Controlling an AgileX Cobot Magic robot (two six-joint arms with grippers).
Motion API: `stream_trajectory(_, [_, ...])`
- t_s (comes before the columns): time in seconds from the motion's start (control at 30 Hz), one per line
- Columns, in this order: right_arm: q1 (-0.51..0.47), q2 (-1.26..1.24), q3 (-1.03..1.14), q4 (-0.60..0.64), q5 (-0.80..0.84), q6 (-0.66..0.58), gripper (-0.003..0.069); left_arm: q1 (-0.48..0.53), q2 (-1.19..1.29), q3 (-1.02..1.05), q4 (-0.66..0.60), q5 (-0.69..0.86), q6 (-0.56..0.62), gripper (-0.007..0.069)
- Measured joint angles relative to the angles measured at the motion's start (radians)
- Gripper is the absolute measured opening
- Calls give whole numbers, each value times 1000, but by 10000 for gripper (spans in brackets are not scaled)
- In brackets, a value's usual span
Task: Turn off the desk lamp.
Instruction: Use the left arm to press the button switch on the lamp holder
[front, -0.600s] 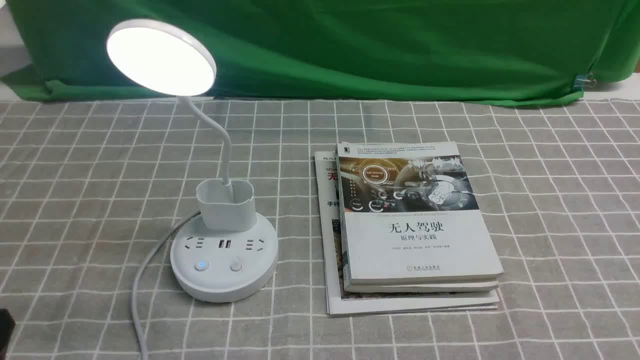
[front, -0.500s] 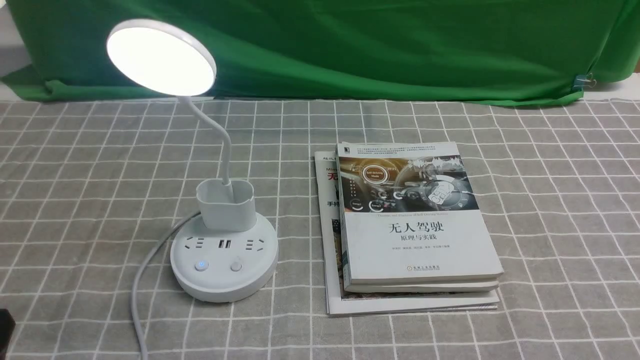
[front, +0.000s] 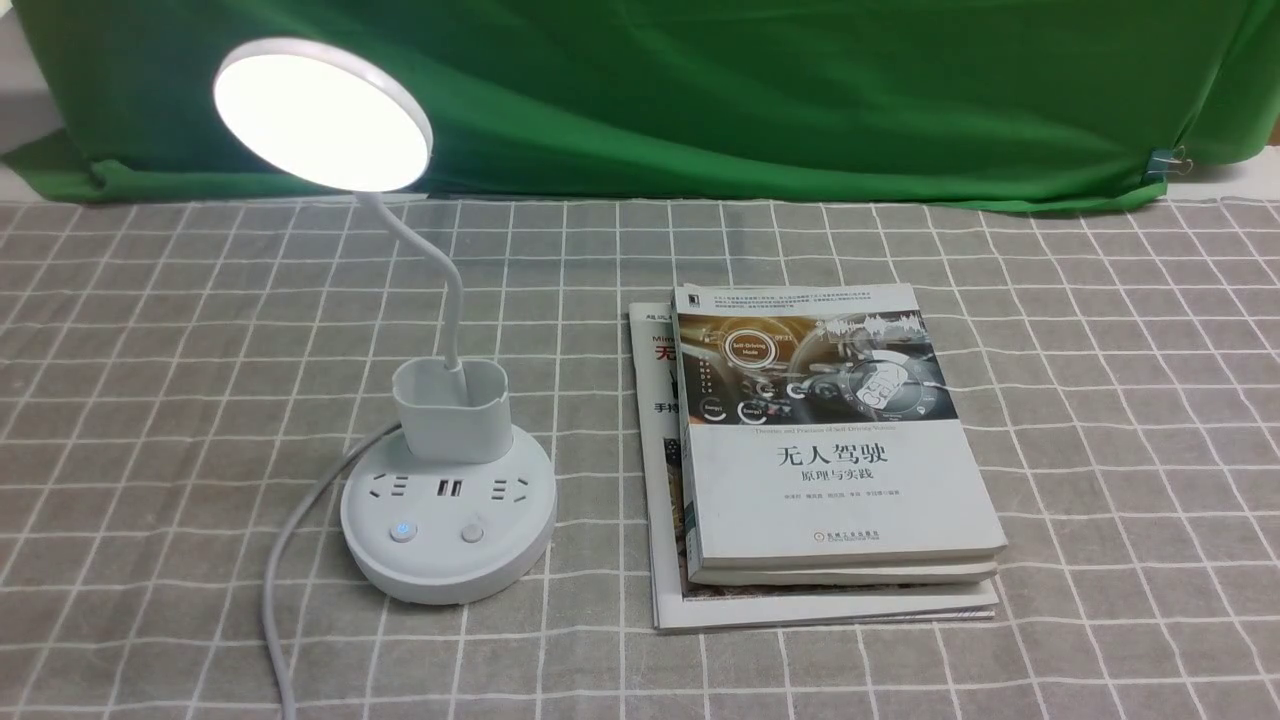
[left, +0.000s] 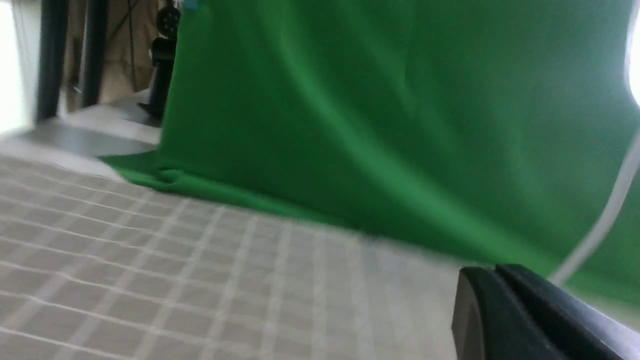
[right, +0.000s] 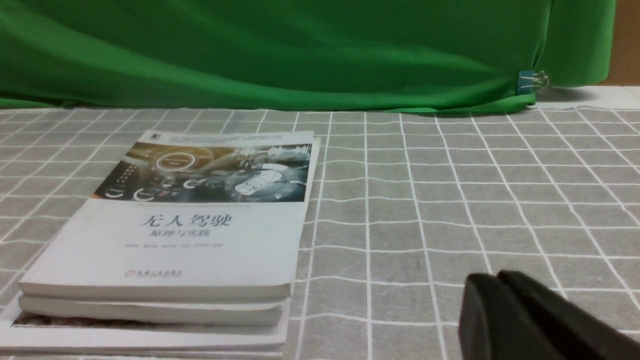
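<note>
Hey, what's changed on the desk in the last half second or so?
The left pincer, whose dark tip showed at the front view's lower left corner, has left that view. Its wrist picture is blurred, so it is probably moving. Nothing was taken hold of or let go. The lamp is still lit, and the books lie as before.

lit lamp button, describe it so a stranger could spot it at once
Left of the stacked books stands the white desk lamp. On its round base, two small buttons sit side by side. The lit button is the left one, glowing blue; the right button is plain.
</note>
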Motion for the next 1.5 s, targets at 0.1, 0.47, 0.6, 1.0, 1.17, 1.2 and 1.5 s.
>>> stream_trajectory(0.1, [0,0,0,0,0,0,42,0,0,0,-56,-31,-29,1])
stream_trajectory(0.47, [0,0,0,0,0,0,42,0,0,-49,-83,41,-145,1])
stream_trajectory(0.6, [0,0,0,0,0,0,42,0,70,-218,-27,226,-144,1])
stream_trajectory(1.0, [0,0,0,0,0,0,42,-24,708,-648,106,933,80,1])
stream_trajectory(1.17, [0,0,0,0,0,0,42,-169,896,-709,145,951,99,1])
stream_trajectory(1.2, [0,0,0,0,0,-1,42,-241,956,-728,198,945,74,1])
stream_trajectory(1.5, [0,0,0,0,0,-1,42,-517,1271,-876,299,928,-107,1])
